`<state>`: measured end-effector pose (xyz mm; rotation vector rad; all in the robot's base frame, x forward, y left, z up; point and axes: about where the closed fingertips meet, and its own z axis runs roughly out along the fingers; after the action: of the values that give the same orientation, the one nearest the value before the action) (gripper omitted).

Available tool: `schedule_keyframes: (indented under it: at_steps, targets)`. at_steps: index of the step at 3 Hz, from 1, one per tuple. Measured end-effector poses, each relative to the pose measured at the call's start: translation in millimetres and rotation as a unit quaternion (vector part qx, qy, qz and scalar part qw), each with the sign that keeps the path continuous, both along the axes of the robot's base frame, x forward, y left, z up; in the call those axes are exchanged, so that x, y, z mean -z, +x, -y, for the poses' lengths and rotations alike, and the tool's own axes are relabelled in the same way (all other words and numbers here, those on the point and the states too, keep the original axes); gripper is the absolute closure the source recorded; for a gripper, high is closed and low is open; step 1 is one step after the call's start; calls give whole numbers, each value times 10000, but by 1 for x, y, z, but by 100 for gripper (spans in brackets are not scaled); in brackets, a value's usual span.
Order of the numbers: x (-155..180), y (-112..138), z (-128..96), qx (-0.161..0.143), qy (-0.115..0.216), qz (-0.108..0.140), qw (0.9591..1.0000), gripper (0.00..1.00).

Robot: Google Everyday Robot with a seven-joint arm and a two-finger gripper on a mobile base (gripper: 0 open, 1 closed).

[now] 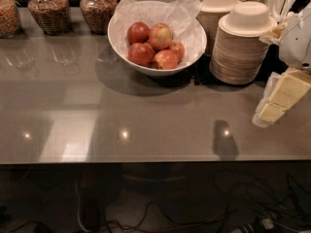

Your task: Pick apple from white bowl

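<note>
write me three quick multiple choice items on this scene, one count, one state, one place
1. How many red apples show in the wide glossy white bowl?
a) five
b) two
c) nine

2. How does that bowl stand?
a) tipped on its side
b) upside down
c) upright, lined with crinkled white paper, fruit inside

3. Where is the robot's cream-coloured hand?
a) reaching down into the bowl
b) at the right edge, over the grey counter, apart from the bowl
c) among the jars at the back left

Answers: 1 a, five separate fruits can be counted; 2 c, the rim faces up with apples resting inside; 3 b, stacks of paper bowls stand between hand and bowl.
</note>
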<state>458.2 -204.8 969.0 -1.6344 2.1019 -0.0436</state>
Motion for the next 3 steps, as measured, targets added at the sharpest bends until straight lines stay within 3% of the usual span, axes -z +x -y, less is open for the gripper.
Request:
schedule_keyframes:
  at_steps: [1, 2, 3]
  targets:
    - [-4, 40, -19, -93, 507, 658, 9965, 0]
    - [-13, 89, -36, -196, 831, 1244, 9886, 0]
    - [-19, 133, -53, -328, 953, 1532, 9830, 0]
